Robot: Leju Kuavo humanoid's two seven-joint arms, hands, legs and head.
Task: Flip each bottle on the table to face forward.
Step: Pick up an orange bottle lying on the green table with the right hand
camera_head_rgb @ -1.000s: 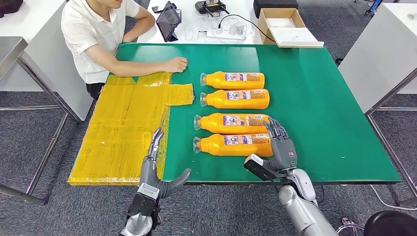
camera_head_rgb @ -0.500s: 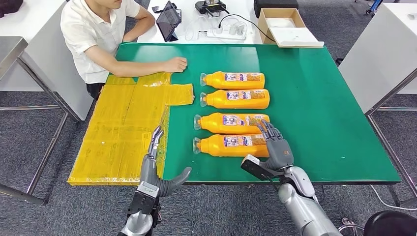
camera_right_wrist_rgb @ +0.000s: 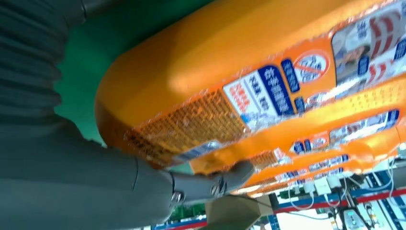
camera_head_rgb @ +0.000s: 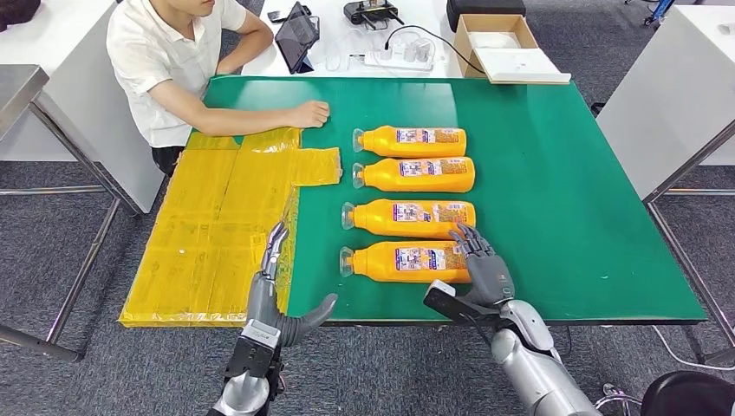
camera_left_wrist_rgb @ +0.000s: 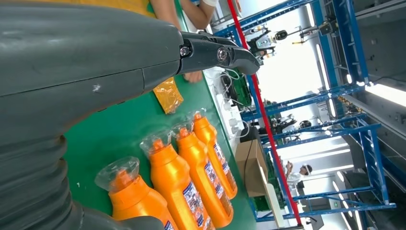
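Four orange bottles lie on their sides in a row on the green table (camera_head_rgb: 572, 199), caps to the left, labels up. The nearest bottle (camera_head_rgb: 403, 261) has my right hand (camera_head_rgb: 485, 276) on its base end, fingers over the top and thumb along the near side. In the right wrist view that bottle (camera_right_wrist_rgb: 230, 57) presses against the palm, and a finger (camera_right_wrist_rgb: 210, 184) lies along its surface. Beyond it lie the second bottle (camera_head_rgb: 407, 217), the third bottle (camera_head_rgb: 414, 174) and the farthest bottle (camera_head_rgb: 412, 141). My left hand (camera_head_rgb: 276, 295) hovers at the table's front edge, fingers spread, holding nothing.
A yellow plastic sheet (camera_head_rgb: 217, 225) covers the table's left part and overhangs its edge. A person (camera_head_rgb: 173, 61) sits at the far left corner with a hand (camera_head_rgb: 310, 113) resting on the table. A cardboard box (camera_head_rgb: 498, 43) and cables sit on the white table behind.
My right hand has come down at the nearest bottle's base end. The left hand has not moved.
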